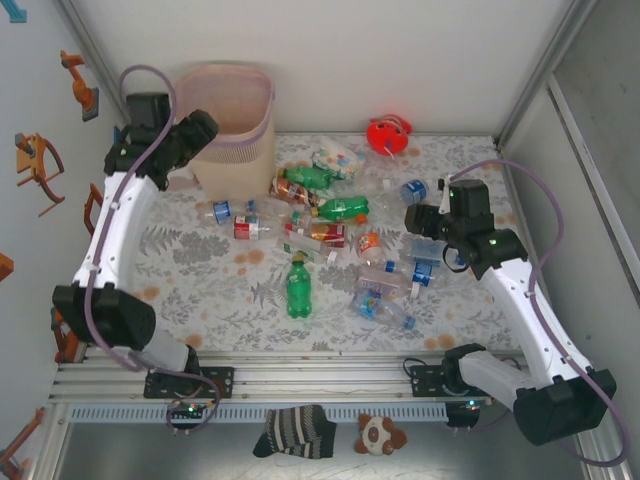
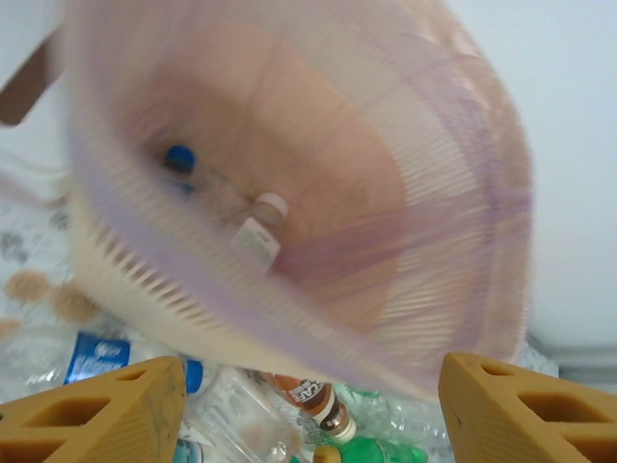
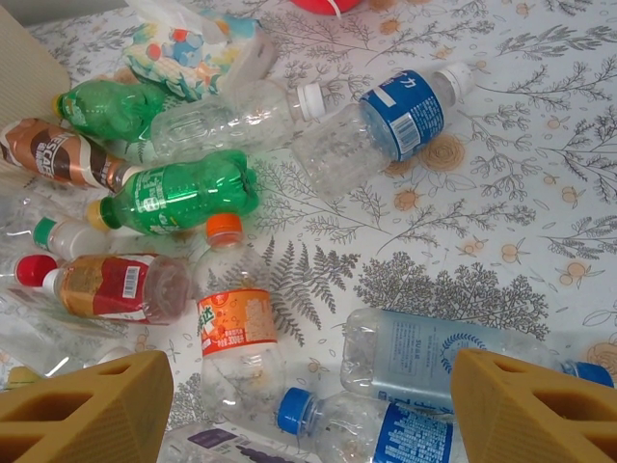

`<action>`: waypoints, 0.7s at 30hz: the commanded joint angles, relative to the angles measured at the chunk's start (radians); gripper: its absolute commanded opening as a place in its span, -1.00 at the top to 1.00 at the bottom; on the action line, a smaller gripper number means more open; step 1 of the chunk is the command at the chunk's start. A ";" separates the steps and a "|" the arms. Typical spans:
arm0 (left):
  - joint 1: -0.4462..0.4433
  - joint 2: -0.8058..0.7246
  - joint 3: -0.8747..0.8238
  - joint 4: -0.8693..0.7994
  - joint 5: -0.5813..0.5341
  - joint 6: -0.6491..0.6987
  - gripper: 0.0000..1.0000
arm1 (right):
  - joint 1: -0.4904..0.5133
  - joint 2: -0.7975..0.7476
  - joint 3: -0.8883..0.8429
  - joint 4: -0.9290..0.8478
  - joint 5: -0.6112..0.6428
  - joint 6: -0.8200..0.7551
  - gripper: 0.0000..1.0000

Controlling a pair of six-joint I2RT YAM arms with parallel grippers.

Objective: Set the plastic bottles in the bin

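In the left wrist view the bin (image 2: pixel 386 241) is smeared by motion blur and cut off by the top edge. Two bottles lying inside it, a blue-capped bottle (image 2: pixel 179 157) and a white-capped bottle (image 2: pixel 260 222), are too soft to make out any print, and the orange fingers (image 2: pixel 96 415) of the left gripper (image 2: pixel 310 367) are cropped by the bottom edge. In the right wrist view the red toy (image 3: pixel 333 5) is only a sliver at the top edge. A blue-labelled bottle (image 3: pixel 386 434) runs off the bottom, where the fingers (image 3: pixel 87 410) of the right gripper (image 3: pixel 308 367) are cropped too. From above, the left arm (image 1: pixel 170 145) covers the bin's near left wall.
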 commanded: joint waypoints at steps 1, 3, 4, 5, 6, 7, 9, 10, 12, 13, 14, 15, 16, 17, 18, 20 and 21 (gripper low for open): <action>0.009 -0.111 -0.142 0.143 -0.128 -0.218 -0.38 | 0.007 0.008 -0.009 0.010 -0.012 -0.017 -0.50; 0.012 -0.147 -0.187 0.104 -0.168 -0.266 -0.35 | 0.006 0.012 -0.009 0.015 -0.016 -0.017 -0.50; 0.016 -0.157 -0.201 0.078 -0.182 -0.292 -0.35 | 0.007 0.015 -0.007 0.015 -0.018 -0.019 -0.50; 0.021 -0.161 -0.212 0.055 -0.184 -0.309 -0.34 | 0.007 0.018 -0.006 0.015 -0.019 -0.020 -0.50; 0.029 -0.163 -0.221 0.029 -0.184 -0.332 -0.32 | 0.007 0.022 -0.004 0.015 -0.021 -0.020 -0.50; 0.036 -0.161 -0.230 0.000 -0.185 -0.355 -0.30 | 0.008 0.024 -0.002 0.015 -0.022 -0.022 -0.51; 0.047 -0.156 -0.251 -0.055 -0.190 -0.409 -0.27 | 0.007 0.028 0.000 0.015 -0.027 -0.020 -0.50; 0.055 -0.151 -0.267 -0.078 -0.186 -0.443 -0.27 | 0.007 0.030 0.001 0.017 -0.030 -0.019 -0.50; 0.077 -0.146 -0.315 -0.082 -0.147 -0.498 -0.26 | 0.008 0.030 0.001 0.018 -0.035 -0.017 -0.50; 0.092 -0.145 -0.350 -0.060 -0.109 -0.526 -0.26 | 0.008 0.030 0.000 0.018 -0.036 -0.017 -0.50; 0.106 -0.143 -0.385 -0.024 -0.068 -0.547 -0.26 | 0.008 0.029 0.000 0.017 -0.037 -0.017 -0.50; 0.125 -0.138 -0.426 0.021 -0.016 -0.572 -0.26 | 0.009 0.029 0.000 0.014 -0.035 -0.017 -0.50; 0.138 -0.131 -0.459 0.061 0.025 -0.593 -0.26 | 0.009 0.028 0.000 0.011 -0.035 -0.018 -0.50; 0.150 -0.121 -0.492 0.100 0.067 -0.612 -0.26 | 0.009 0.026 0.000 0.008 -0.033 -0.019 -0.50; 0.165 -0.106 -0.515 0.124 0.102 -0.630 -0.26 | 0.008 0.023 0.000 0.004 -0.031 -0.019 -0.50; 0.188 -0.070 -0.544 0.153 0.159 -0.663 -0.26 | 0.008 0.018 -0.002 -0.001 -0.026 -0.020 -0.50; 0.199 -0.050 -0.555 0.164 0.189 -0.676 -0.26 | 0.009 0.014 -0.003 -0.002 -0.024 -0.019 -0.50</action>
